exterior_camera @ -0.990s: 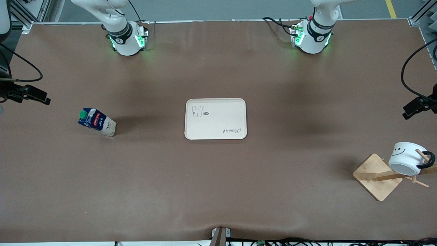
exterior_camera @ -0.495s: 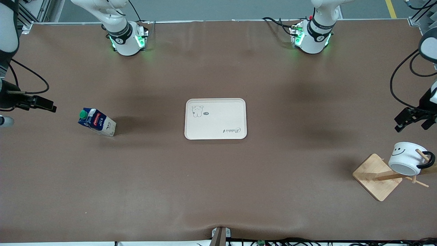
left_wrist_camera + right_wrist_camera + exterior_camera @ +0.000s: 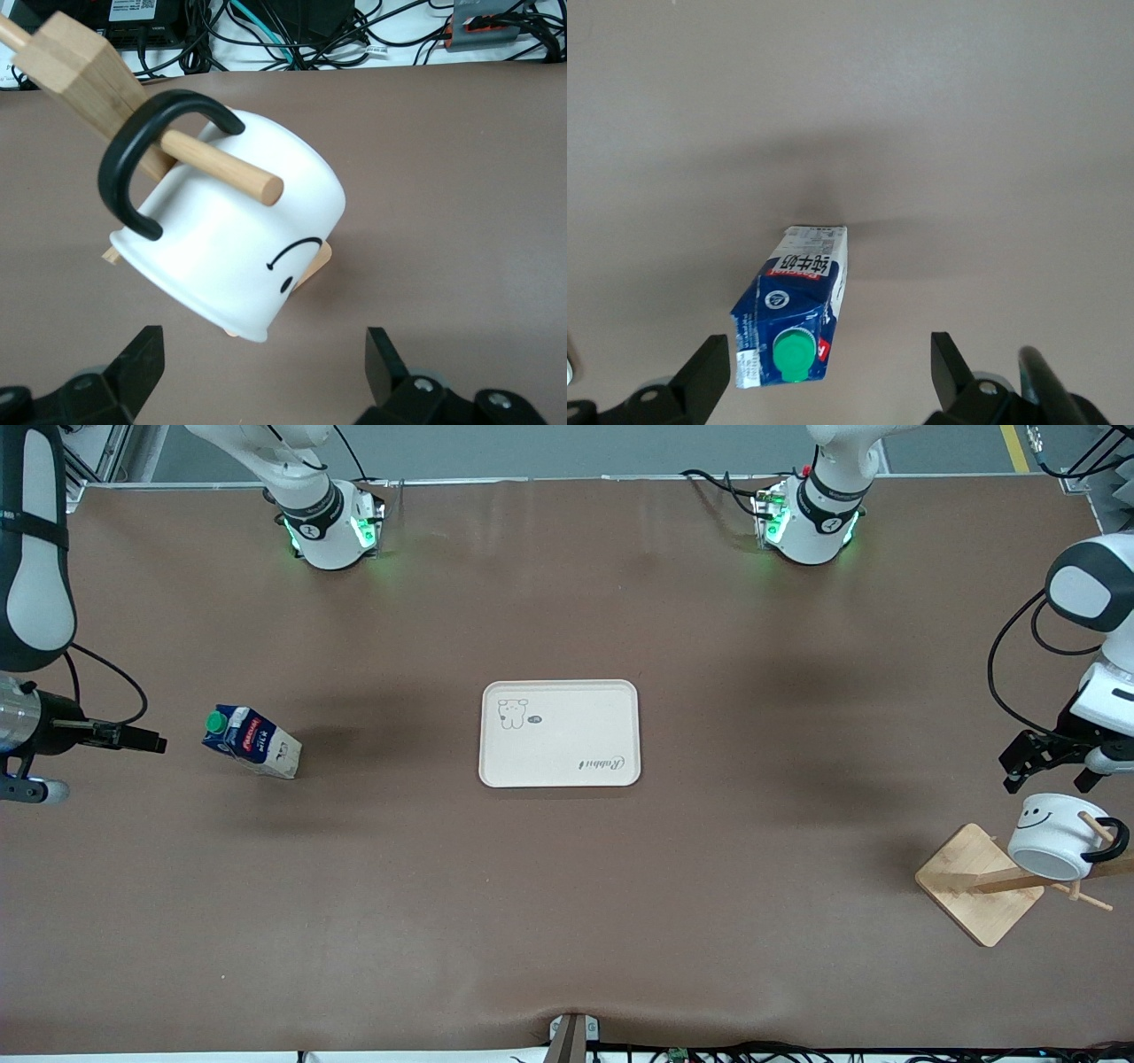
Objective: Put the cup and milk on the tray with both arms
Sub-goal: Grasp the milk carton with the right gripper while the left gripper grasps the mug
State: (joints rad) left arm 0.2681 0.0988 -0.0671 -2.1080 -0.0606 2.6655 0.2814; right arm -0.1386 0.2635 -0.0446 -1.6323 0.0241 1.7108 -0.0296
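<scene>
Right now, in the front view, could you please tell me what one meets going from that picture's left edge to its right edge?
right gripper → milk → tray → wooden rack base → cup, hanging on the rack's peg, with the left gripper above it.

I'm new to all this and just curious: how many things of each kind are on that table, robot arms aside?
Cup: 1, hanging on the rack
Milk: 1
Tray: 1, bare
Wooden rack: 1
Total: 4
</scene>
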